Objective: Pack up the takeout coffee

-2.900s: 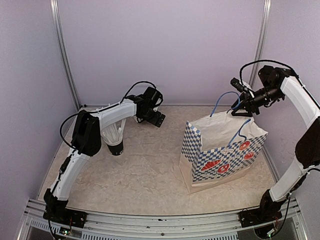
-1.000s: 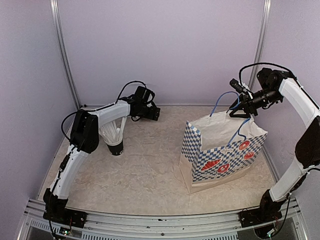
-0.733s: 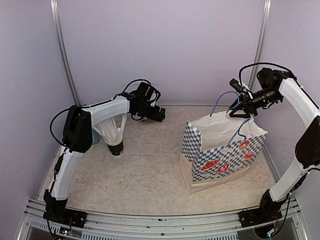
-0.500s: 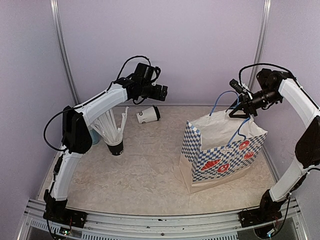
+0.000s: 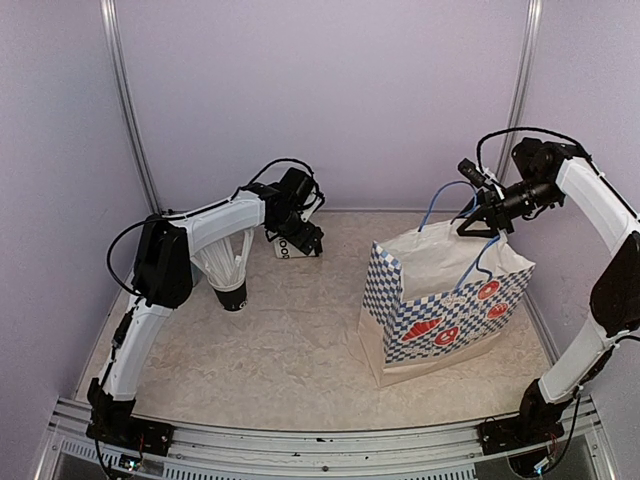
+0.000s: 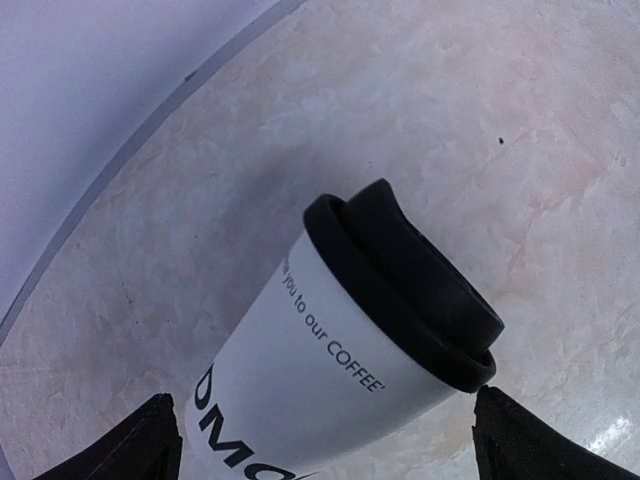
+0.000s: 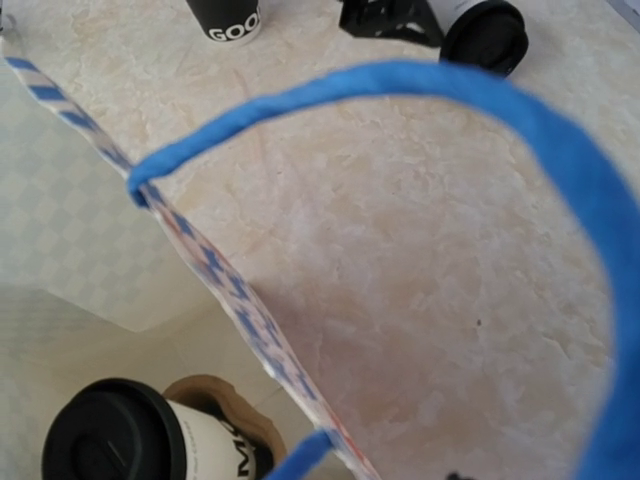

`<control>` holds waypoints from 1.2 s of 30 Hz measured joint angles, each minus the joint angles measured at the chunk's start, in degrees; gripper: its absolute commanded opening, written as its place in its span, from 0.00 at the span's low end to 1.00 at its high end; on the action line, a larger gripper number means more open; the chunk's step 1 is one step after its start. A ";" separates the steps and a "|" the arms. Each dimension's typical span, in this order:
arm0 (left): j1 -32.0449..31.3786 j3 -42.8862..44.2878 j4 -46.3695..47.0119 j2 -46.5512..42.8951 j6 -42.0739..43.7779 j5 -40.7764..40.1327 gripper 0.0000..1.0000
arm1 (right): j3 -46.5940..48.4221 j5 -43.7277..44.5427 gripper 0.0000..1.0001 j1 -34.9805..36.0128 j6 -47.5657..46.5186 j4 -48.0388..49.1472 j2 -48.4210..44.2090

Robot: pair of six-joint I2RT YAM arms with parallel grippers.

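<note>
One takeout coffee cup (image 5: 283, 247), white with a black lid, lies on its side near the back of the table. My left gripper (image 5: 298, 238) is down over it. In the left wrist view the cup (image 6: 330, 370) lies between the open fingertips (image 6: 150, 445), lid pointing away. The right wrist view shows its lid (image 7: 485, 35) beside the left gripper (image 7: 390, 18). A second takeout coffee cup (image 7: 150, 440) stands in a brown holder inside the checkered paper bag (image 5: 450, 300). My right gripper (image 5: 480, 215) is at the bag's blue handle (image 7: 400, 75); its jaws are part open.
A black cup of white straws (image 5: 230, 290) stands under the left arm's forearm, also seen as a black cup (image 7: 225, 18) in the right wrist view. The back wall rail runs close behind the lying cup. The bag stands at the right, mouth open.
The left arm lifted, uncovering the lying cup, then came back down over it with its jaws still open. The right arm and the bag have stayed still.
</note>
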 measured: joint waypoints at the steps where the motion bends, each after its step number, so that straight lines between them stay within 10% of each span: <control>1: -0.11 -0.39 -0.55 -0.02 0.83 0.11 0.99 | 0.00 -0.04 0.52 0.11 0.02 0.00 0.00; 26: -4.39 -7.67 -4.46 0.70 9.11 -4.15 0.99 | -0.74 -0.26 0.52 1.70 1.07 0.02 0.11; 36: -5.68 -6.71 -8.17 0.61 4.39 -2.82 0.77 | -1.90 -0.26 0.53 1.95 1.33 0.22 -1.01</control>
